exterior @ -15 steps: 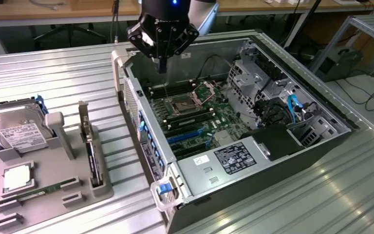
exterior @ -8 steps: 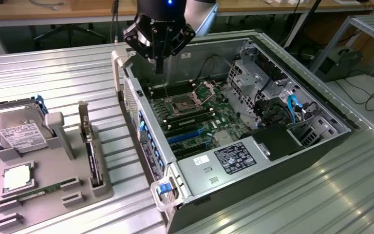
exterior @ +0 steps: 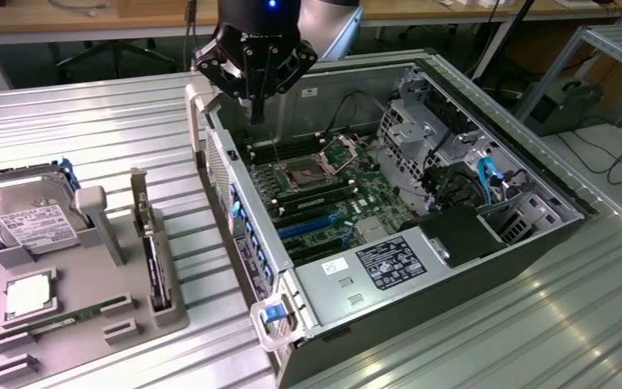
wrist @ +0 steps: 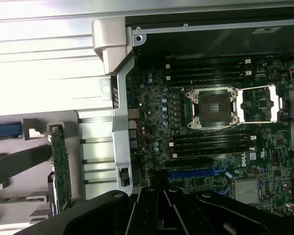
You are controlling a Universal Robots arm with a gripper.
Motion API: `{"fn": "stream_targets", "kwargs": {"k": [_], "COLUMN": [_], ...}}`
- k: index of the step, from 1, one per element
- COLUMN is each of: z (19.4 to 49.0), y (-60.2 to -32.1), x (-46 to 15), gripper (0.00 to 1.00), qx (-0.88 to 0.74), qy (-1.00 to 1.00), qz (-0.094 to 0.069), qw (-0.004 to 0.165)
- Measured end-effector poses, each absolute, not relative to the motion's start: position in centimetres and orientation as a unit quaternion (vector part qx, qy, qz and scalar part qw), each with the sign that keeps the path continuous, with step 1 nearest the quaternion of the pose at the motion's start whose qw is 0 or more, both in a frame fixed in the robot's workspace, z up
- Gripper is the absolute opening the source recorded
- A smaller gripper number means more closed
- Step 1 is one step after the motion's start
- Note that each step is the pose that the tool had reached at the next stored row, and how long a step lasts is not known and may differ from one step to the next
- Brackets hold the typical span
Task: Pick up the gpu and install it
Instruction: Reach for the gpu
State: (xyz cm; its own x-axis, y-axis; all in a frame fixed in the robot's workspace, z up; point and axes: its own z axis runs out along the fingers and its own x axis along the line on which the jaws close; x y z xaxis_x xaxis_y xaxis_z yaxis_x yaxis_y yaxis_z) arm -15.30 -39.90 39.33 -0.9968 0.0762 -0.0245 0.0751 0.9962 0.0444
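Gripper point(exterior: 255, 116) hangs over the back corner of the open PC case point(exterior: 457, 97), at 10 o'clock in the ext. view. Its two fingers look pressed together w/ nothing between them. The gpu point(exterior: 150, 243) is not picked up yet. It stands on its thin edge in a slot of the grey tray point(exterior: 84, 324), at 8 o'clock from the gripper and well apart from it. The hard drive point(exterior: 25, 219) sits at 9 o'clock from the gpu. The card is prob. light and stiff, but easy to break — tiny parts stick out of its flat sides. Best hold, I'd say: pinch the bare top edge near the middle.
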Motion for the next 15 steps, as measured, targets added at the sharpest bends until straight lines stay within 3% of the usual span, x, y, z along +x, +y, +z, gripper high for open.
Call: {"fn": "stream_targets", "kwargs": {"k": [15], "z": [39.3], "y": [-39.9], "x": [-16.6], "gripper": [0.11], "qx": [0.038], "qy": [0.999], "qz": [0.022], "qw": [0.013]}}
